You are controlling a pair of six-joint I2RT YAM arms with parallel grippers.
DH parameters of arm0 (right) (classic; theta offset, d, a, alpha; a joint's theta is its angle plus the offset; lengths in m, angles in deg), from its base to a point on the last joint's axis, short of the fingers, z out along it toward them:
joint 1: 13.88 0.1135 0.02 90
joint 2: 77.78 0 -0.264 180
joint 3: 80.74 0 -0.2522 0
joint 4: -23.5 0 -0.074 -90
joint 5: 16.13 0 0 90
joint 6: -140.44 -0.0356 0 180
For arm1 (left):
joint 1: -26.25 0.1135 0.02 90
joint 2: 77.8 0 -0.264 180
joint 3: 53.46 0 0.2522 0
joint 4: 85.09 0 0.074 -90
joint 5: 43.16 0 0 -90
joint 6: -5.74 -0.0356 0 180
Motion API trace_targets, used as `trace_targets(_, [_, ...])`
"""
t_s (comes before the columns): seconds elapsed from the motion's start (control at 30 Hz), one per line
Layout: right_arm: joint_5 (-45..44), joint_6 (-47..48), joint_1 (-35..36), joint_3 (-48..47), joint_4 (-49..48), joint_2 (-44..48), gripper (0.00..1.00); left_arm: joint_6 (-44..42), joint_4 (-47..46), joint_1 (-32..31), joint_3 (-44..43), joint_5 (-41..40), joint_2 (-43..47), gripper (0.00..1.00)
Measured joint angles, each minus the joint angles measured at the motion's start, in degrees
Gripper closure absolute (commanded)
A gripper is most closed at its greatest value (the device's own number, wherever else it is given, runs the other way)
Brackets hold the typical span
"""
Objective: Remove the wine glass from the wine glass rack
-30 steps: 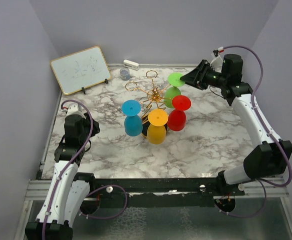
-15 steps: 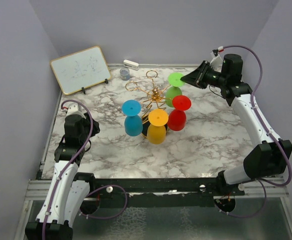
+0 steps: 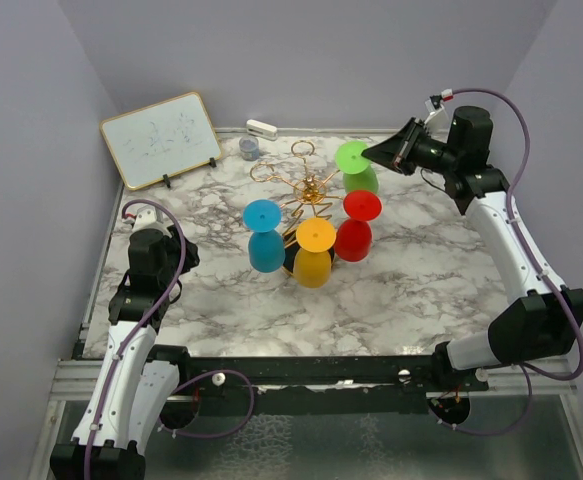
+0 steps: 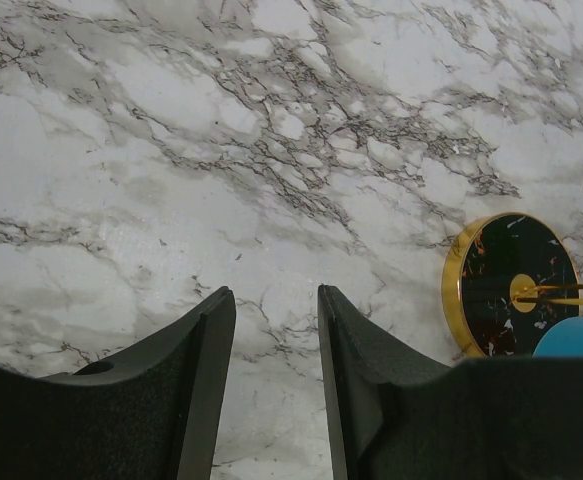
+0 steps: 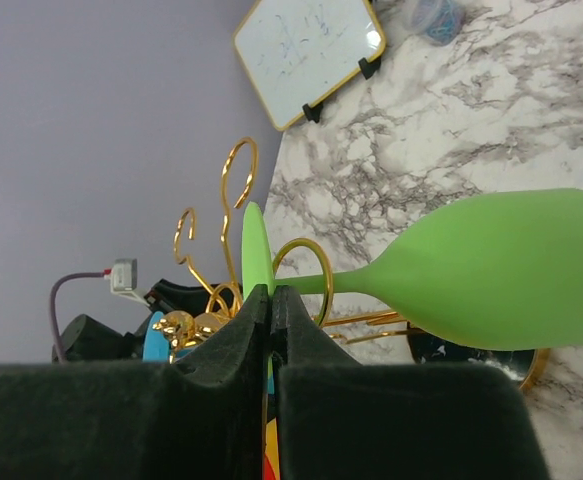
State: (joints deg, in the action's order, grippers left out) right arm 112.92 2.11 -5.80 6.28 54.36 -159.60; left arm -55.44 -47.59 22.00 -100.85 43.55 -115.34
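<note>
The wine glass rack is a gold wire stand in the middle of the marble table, with its black round base gold-rimmed. A green wine glass hangs upside down at the rack's back right. Its stem passes through a gold loop. My right gripper is shut on the thin edge of the green glass's round foot. My left gripper hovers open over bare marble left of the rack, holding nothing.
Blue, yellow and red glasses hang bowl-down on the rack's front arms. A small whiteboard leans at the back left. A white object and a small clear tub with blue bits in it lie near the back edge.
My right gripper closed onto the green glass's foot. The green bowl swung a little to the right, away from the post. The left arm has not moved.
</note>
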Motion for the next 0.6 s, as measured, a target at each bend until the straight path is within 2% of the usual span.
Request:
trace_targets(0.3, [6.73, -4.42, 0.00, 2.14, -2.64, 0.02, 0.99, 0.02, 0.00, 0.00, 0.00, 0.00, 0.00, 0.59])
trace_targets(0.6, [9.51, -5.49, 0.00, 2.86, -3.87, 0.02, 0.99, 0.04, 0.00, 0.00, 0.00, 0.00, 0.00, 0.59])
